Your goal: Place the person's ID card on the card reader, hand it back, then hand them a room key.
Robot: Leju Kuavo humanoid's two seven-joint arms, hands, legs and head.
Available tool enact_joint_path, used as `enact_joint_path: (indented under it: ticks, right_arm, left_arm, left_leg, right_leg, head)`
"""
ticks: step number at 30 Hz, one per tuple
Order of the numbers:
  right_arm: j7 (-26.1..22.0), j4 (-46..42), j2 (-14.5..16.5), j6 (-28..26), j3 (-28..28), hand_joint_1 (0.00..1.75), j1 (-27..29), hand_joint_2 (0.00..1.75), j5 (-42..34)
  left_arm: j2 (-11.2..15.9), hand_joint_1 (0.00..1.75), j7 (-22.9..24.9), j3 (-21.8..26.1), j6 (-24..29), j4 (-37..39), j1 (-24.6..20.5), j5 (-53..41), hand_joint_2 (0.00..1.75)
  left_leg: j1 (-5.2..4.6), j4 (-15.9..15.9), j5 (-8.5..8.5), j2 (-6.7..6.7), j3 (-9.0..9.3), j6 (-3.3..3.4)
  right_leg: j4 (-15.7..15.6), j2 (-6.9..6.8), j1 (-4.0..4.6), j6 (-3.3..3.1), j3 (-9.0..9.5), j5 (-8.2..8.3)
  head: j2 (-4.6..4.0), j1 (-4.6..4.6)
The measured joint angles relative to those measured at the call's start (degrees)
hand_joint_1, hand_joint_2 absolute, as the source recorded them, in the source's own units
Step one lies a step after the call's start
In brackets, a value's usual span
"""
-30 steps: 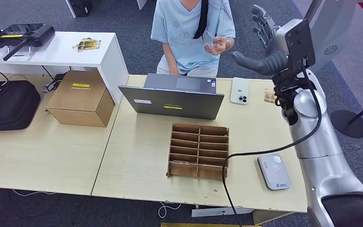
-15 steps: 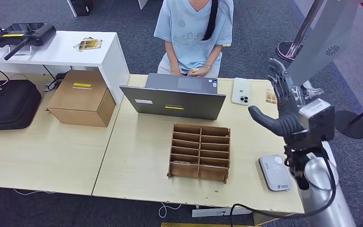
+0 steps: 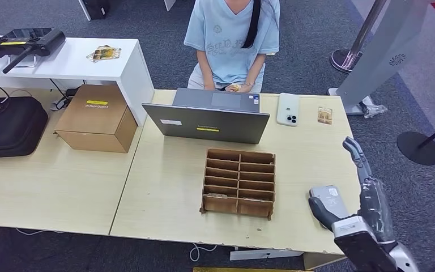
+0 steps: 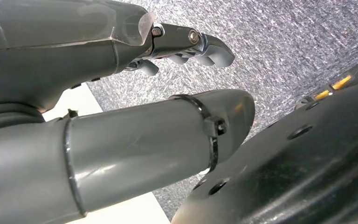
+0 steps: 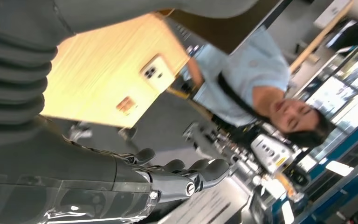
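Low at the lower right of the head view, the right hand (image 3: 358, 195) hangs beside the table (image 3: 164, 187) edge, fingers stretched out and apart, holding nothing, its thumb lying over the near end of the card reader (image 3: 329, 202). A small card (image 3: 324, 115) lies at the upper right of the tabletop, just right of a white phone (image 3: 288, 109). The person (image 3: 232, 39) sits behind the laptop (image 3: 207, 116) at top centre. A cardboard slotted box (image 3: 239, 181) stands mid-frame.

Next, the left wrist view has the left hand (image 4: 121, 70) above grey carpet, its fingers (image 4: 205, 46) stretched out with nothing in them.

Lastly, the right wrist view shows the right hand's fingers (image 5: 186, 175) loosely extended and empty at the bottom, with the phone (image 5: 156, 72) and card (image 5: 127, 104) on the table in the upper middle.
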Motion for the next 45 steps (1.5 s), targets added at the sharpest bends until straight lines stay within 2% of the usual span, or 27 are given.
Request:
enact_joint_path:
  ticks: [2, 3, 6, 7, 8, 14, 21, 25, 39, 45]
  right_arm:
    - [1.0, -0.9, 0.0, -0.8, 0.1, 0.0, 1.1, 0.0, 2.7]
    - [2.5, -2.0, 0.0, -1.7, 0.3, 0.0, 2.3, 0.0, 7.1]
    - [12.0, -6.1, 0.1, -5.3, 3.0, 0.0, 6.8, 0.0, 33.0]
    - [14.4, -6.7, 0.0, -5.8, 4.2, 0.0, 7.5, 0.0, 39.1]
    - [15.7, -6.8, 0.0, -6.0, 5.3, 0.0, 7.7, 0.0, 41.8]
    - [19.8, -6.4, -1.0, -5.8, 9.9, 0.0, 7.7, 0.0, 45.7]
    - [20.9, -6.0, -1.4, -3.7, 13.8, 0.0, 6.8, 0.0, 41.1]
    - [20.9, -5.7, -1.4, -3.6, 14.8, 0.0, 6.2, 1.75, 40.7]
    - [21.1, -4.9, -1.4, -1.8, 16.8, 0.0, 4.7, 1.75, 43.2]
    - [21.4, -3.8, -1.4, 1.6, 17.9, 0.0, 3.4, 1.75, 43.0]
  left_arm:
    - [-0.1, 0.0, 0.2, 0.0, 0.1, 0.0, -0.1, -0.1, 0.0]
    - [-0.1, 0.0, 0.3, 0.0, 0.2, 0.0, -0.1, -0.2, 0.0]
    - [-0.6, 0.0, 0.6, 0.0, 0.8, 0.0, -0.4, -1.2, 0.0]
    - [-0.8, 0.0, 0.7, 0.0, 1.0, 0.0, -0.5, -1.6, 0.0]
    - [-0.9, 0.0, 0.8, 0.0, 1.1, 0.0, -0.6, -1.8, 0.0]
    - [-1.1, 0.0, 1.1, 0.0, 1.2, 0.0, -1.1, -2.2, 0.0]
    - [-1.3, 0.0, 1.1, 0.0, 1.2, 0.0, -1.2, -1.9, 0.0]
    - [-1.3, 0.0, 1.1, 0.0, 1.2, 0.0, -1.2, -1.8, 0.0]
    - [-1.3, 0.0, 1.1, 0.0, 1.1, 0.0, -1.2, -2.9, 0.0]
    - [-1.3, 0.0, 1.1, 0.0, 1.1, 0.0, -1.3, -3.2, 0.0]
  left_leg:
    - [0.0, 0.0, -0.01, 0.0, 0.01, 0.02]
    - [-0.01, 0.0, -0.02, 0.01, 0.01, 0.03]
    - [-0.01, 0.0, -0.02, 0.08, 0.06, 0.04]
    - [-0.01, 0.0, -0.02, 0.11, 0.07, 0.04]
    - [-0.01, 0.0, -0.02, 0.12, 0.08, 0.04]
    - [-0.01, 0.0, -0.02, 0.12, 0.09, 0.04]
    - [-0.01, 0.0, -0.02, 0.13, 0.09, 0.04]
    - [-0.01, 0.0, -0.02, 0.13, 0.09, 0.04]
    - [-0.01, 0.0, -0.02, 0.13, 0.1, 0.04]
    - [-0.01, 0.0, -0.02, 0.13, 0.1, 0.04]
  right_leg:
    - [0.0, -0.01, 0.0, 0.0, 0.01, 0.0]
    - [0.0, -0.01, 0.0, 0.0, 0.02, -0.01]
    - [0.0, 0.02, 0.0, 0.0, 0.06, -0.01]
    - [0.0, 0.04, 0.0, 0.0, 0.07, 0.0]
    - [0.0, 0.05, 0.0, 0.0, 0.08, 0.0]
    - [0.0, 0.05, 0.0, 0.0, 0.1, 0.0]
    - [0.0, 0.05, 0.0, 0.0, 0.09, 0.0]
    - [0.0, 0.05, 0.0, 0.0, 0.1, 0.0]
    - [0.0, 0.05, 0.0, 0.0, 0.1, 0.0]
    - [0.0, 0.05, 0.0, 0.0, 0.11, 0.0]
  head:
    - [0.0, 0.02]
    - [0.0, 0.03]
    - [0.0, 0.04]
    - [0.0, 0.04]
    - [0.0, 0.04]
    - [0.0, 0.04]
    - [0.0, 0.03]
    - [0.0, 0.04]
    - [0.0, 0.04]
    - [0.0, 0.03]
